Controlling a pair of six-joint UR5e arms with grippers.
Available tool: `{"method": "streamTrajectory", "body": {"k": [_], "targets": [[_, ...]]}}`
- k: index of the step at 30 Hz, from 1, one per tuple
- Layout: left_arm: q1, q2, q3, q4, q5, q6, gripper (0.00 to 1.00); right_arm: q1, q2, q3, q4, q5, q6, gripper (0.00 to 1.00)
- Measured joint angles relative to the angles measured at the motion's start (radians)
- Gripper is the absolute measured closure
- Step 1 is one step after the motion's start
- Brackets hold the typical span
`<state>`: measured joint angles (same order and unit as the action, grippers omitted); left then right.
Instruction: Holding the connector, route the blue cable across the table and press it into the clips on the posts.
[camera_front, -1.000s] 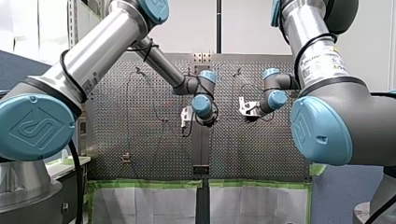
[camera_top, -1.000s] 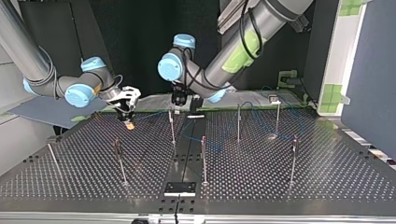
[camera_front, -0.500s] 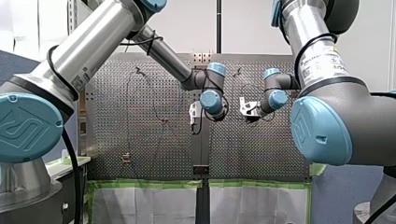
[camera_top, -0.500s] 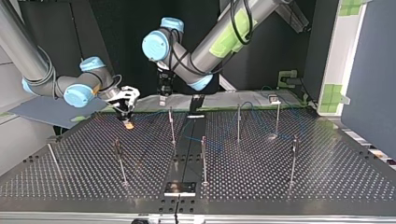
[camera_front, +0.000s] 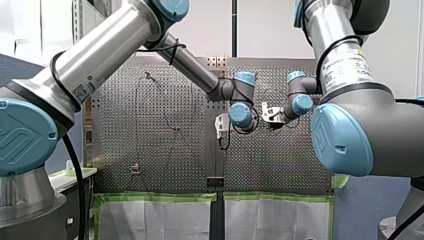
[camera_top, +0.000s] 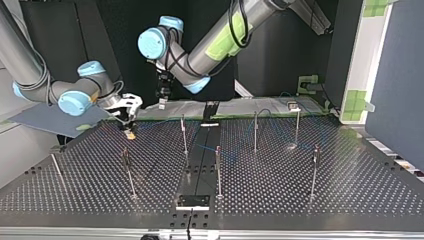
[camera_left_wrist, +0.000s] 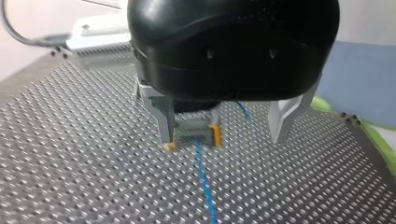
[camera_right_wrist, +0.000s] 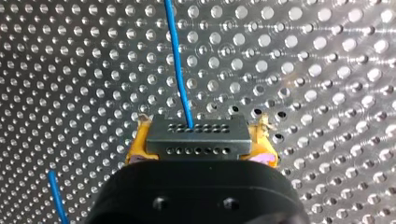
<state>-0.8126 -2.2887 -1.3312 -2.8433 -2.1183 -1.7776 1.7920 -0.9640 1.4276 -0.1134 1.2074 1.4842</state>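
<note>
My right pincer (camera_right_wrist: 200, 145) is pinching the grey connector (camera_right_wrist: 198, 135) between its yellow pads (camera_right_wrist: 134, 151), held low over the perforated counter (camera_right_wrist: 327, 93). The blue cable (camera_right_wrist: 177, 70) comes out of the connector's face and runs away over the holes. In the top view this pincer sits towards the counter's far left, near the back edge, and the thin posts (camera_top: 218, 170) stand upright across the middle and right. The cable shows faintly among the posts there, but I cannot tell whether it sits in any clip. My left pincer (camera_left_wrist: 222, 139) hangs over the counter just beside the right one. Its metal fingers (camera_left_wrist: 163, 119) are spread wide with nothing between them. The cable runs along the counter beneath it, up to the connector.
</note>
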Motion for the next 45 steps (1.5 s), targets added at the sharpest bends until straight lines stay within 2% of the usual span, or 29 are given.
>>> {"method": "streamTrajectory", "body": {"k": [8,15,21,29,34,41,45], "targets": [[0.005,-0.068,0.068,-0.061,-0.011,-0.002,0.00,-0.014,-0.006,0.005,0.006,-0.020,0.006,1.00],[0.009,-0.124,0.127,-0.071,-0.020,-0.003,0.00,-0.021,-0.013,0.010,0.008,-0.033,0.012,1.00],[0.011,-0.135,0.176,-0.072,-0.030,-0.002,0.00,-0.022,-0.014,0.011,0.007,-0.034,0.015,1.00],[0.015,-0.135,0.246,-0.067,-0.077,-0.002,0.00,-0.022,-0.014,0.011,0.006,-0.034,0.015,1.00],[0.029,-0.139,0.290,-0.057,-0.079,-0.002,0.00,-0.022,-0.014,0.011,0.006,-0.034,0.015,1.00],[0.024,-0.193,0.358,-0.101,-0.066,-0.016,0.00,-0.022,-0.014,0.011,0.006,-0.035,0.015,1.00],[0.023,-0.223,0.376,-0.129,-0.066,-0.023,0.00,-0.022,-0.014,0.011,0.006,-0.035,0.015,1.00]]}}
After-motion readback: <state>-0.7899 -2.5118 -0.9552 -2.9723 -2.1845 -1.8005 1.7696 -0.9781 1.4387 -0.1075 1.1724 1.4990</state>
